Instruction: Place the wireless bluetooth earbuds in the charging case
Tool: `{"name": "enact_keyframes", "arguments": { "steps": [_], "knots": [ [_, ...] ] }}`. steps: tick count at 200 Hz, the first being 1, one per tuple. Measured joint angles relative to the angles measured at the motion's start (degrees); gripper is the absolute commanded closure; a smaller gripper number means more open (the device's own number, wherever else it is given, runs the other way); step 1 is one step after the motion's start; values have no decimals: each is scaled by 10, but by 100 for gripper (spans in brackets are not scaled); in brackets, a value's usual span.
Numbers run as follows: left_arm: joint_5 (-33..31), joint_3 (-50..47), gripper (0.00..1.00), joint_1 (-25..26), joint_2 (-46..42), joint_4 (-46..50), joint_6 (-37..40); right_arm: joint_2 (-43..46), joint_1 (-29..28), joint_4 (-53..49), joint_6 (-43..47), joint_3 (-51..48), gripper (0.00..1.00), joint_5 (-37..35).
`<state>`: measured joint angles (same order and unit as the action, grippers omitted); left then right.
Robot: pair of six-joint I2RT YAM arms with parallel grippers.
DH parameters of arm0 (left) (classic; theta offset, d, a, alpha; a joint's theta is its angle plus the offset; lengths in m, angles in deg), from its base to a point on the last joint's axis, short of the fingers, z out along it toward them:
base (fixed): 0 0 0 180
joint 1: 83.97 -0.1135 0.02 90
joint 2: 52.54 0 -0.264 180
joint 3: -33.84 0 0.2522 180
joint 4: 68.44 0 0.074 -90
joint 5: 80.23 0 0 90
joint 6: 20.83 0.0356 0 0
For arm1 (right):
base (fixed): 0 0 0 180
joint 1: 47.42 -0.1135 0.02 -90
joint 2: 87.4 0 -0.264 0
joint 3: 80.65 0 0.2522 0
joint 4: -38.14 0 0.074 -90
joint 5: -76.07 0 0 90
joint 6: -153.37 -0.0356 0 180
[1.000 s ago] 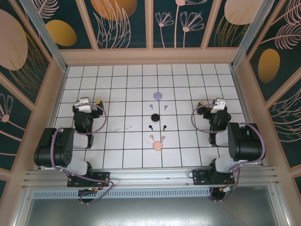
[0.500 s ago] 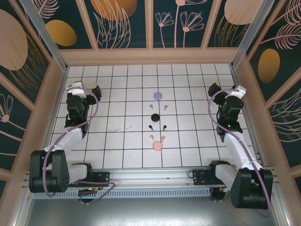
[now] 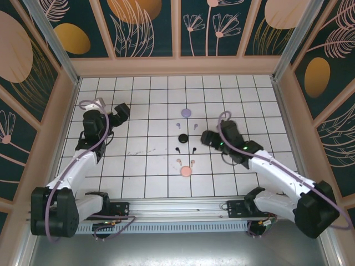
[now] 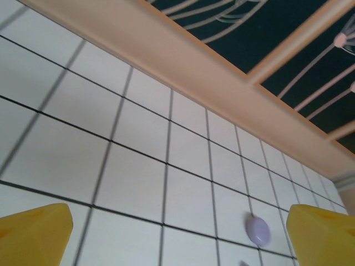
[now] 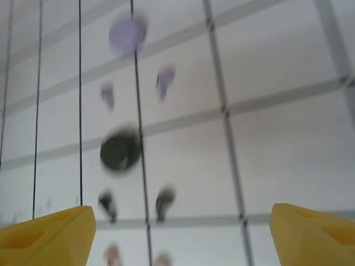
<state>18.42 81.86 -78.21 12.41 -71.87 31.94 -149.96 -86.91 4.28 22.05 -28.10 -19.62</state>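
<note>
Right gripper (image 3: pixel 206 137) and left gripper (image 3: pixel 119 112) both spread wide, holding nothing
Right one hangs just beside the black disc (image 3: pixel 183 138), left one well off to the side; lilac earbuds (image 3: pixel 178 126), black earbuds (image 3: pixel 177 149) and pink earbuds (image 3: pixel 193 161) lie loose on the counter (image 3: pixel 144 166), outside the discs.

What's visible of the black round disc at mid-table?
The black round disc is small, dark and matte, flat-looking from above, and blurred in the right wrist view. It lies on the white tiled table, straddling a grid line. The two lilac stemmed buds lie beyond it, and the two black stemmed buds lie nearer the arm bases. Nothing touches it. The right tool sits beside it, apart. I can't tell whether it is open or shut.
</note>
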Motion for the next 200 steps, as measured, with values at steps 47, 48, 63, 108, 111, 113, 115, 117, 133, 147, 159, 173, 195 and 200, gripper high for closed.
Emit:
{"name": "enact_keyframes", "arguments": {
  "steps": [47,48,63,108,111,113,115,117,133,147,159,173,195,200],
  "knots": [
    [6,-23,1,29,2,16,-26,-123,-200,-104,-124,81,19,-56],
    [6,-23,1,29,2,17,-26,-126,-201,-106,-125,83,19,-58],
    [6,-26,1,29,3,18,-31,-179,-236,-131,-149,126,19,-77],
    [-3,-16,1,29,21,44,-66,-285,-286,-180,-189,201,20,-106],
    [-3,-14,1,29,25,48,-67,-289,-288,-180,-190,202,20,-107],
    [-3,-12,1,29,27,51,-68,-291,-289,-181,-191,202,20,-108],
    [-3,-10,1,29,29,54,-69,-293,-289,-182,-192,202,20,-108],
    [-3,-9,1,29,31,56,-70,-295,-289,-182,-193,202,20,-108],
    [-5,-3,1,29,38,68,-75,-303,-291,-184,-198,202,21,-108],
    [-5,-3,1,29,38,72,-76,-305,-291,-183,-203,202,21,-107],
    [-5,-3,1,29,38,72,-76,-308,-291,-183,-206,202,21,-105],
    [-5,-3,1,29,37,72,-76,-313,-291,-182,-206,202,22,-103],
    [-1,-3,1,29,37,72,-74,-326,-291,-178,-206,202,23,-94],
    [0,-3,1,29,37,72,-74,-328,-291,-177,-206,202,23,-93]
  ]
}}
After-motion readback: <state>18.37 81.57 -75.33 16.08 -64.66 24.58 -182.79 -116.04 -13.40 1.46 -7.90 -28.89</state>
